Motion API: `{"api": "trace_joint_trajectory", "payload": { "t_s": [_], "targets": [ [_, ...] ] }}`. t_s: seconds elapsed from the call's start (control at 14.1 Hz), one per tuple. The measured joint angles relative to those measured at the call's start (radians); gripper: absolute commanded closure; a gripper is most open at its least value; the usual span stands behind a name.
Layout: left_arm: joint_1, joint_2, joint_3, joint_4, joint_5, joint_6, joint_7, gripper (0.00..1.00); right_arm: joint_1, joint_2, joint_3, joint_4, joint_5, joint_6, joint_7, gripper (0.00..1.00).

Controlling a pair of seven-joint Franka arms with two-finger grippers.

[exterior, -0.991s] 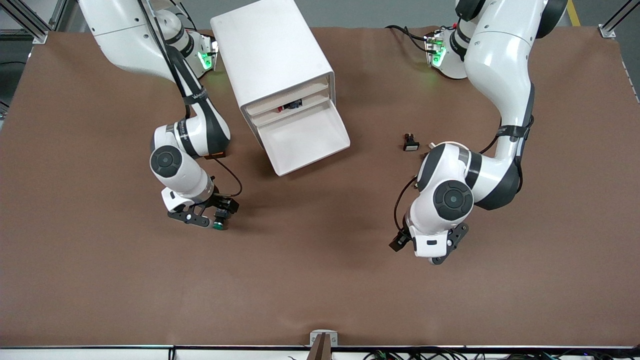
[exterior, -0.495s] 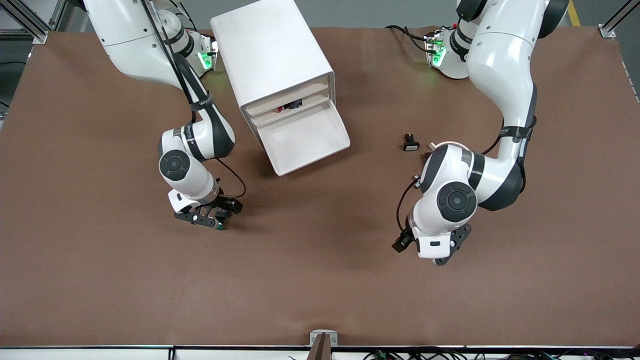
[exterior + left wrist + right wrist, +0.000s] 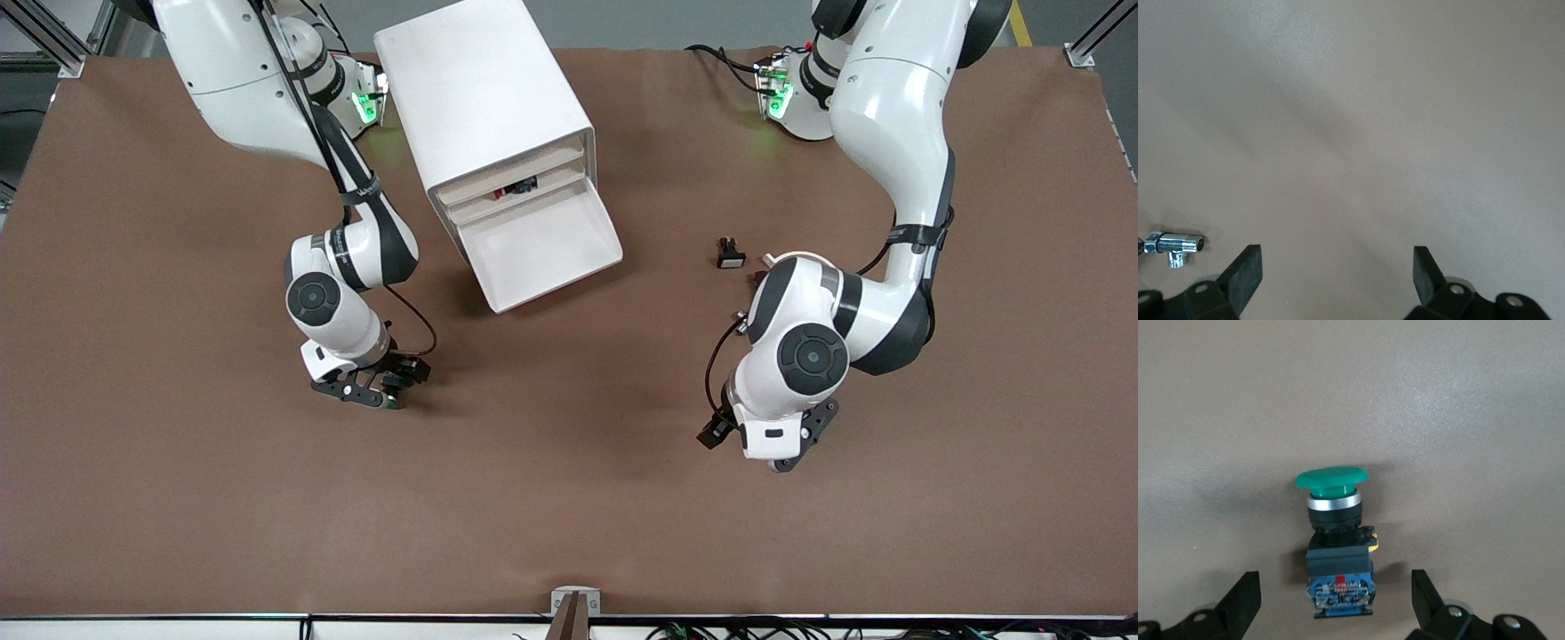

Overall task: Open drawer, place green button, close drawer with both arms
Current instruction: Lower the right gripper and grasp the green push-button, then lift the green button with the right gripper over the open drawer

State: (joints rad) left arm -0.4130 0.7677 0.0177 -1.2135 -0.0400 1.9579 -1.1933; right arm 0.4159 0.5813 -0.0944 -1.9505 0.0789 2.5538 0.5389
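Fingers of the right gripper (image 3: 1335,603) stood wide apart and empty, one on each side of the button (image 3: 1335,540), which lay on its side on the table (image 3: 569,498), nearer the front camera than the cabinet (image 3: 484,116) and toward the right arm's end. Its long axis ran straight out from between the fingers, green cap outermost, black body nearest. The drawer (image 3: 542,253) stood pulled open. The left gripper (image 3: 782,444) waited, open and empty, well apart from the cabinet.

Green-capped black button (image 3: 1337,537), white cabinet (image 3: 484,98), white drawer (image 3: 544,249), brown table (image 3: 569,498), perhaps chrome fitting (image 3: 1173,243)
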Motion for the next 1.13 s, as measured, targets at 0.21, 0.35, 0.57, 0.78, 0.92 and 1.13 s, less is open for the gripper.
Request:
{"api": "trace_joint_trajectory", "payload": {
  "t_s": [0.21,0.35,0.57,0.78,0.92,1.13],
  "targets": [
    [0.000,0.000,0.000,0.000,0.000,0.000,0.000,0.01,-0.002,0.011,-0.005,0.004,0.000,0.006,0.000,0.02],
    [0.000,0.000,0.000,0.000,0.000,0.000,0.000,0.01,-0.004,0.011,-0.007,0.007,0.000,0.006,-0.001,0.12],
    [0.000,0.000,0.000,0.000,0.000,0.000,0.000,0.01,-0.004,0.012,-0.008,0.008,0.000,0.006,-0.005,0.25],
    [0.000,0.000,0.000,0.000,0.000,0.000,0.000,0.01,-0.004,0.012,-0.008,0.008,0.000,0.006,-0.013,0.43],
    [0.000,0.000,0.000,0.000,0.000,0.000,0.000,0.01,-0.004,0.012,-0.009,0.008,0.000,0.006,-0.014,0.70],
    [0.000,0.000,0.000,0.000,0.000,0.000,0.000,0.01,-0.005,0.012,-0.009,0.008,0.000,0.005,-0.015,0.98]
  ]
}}
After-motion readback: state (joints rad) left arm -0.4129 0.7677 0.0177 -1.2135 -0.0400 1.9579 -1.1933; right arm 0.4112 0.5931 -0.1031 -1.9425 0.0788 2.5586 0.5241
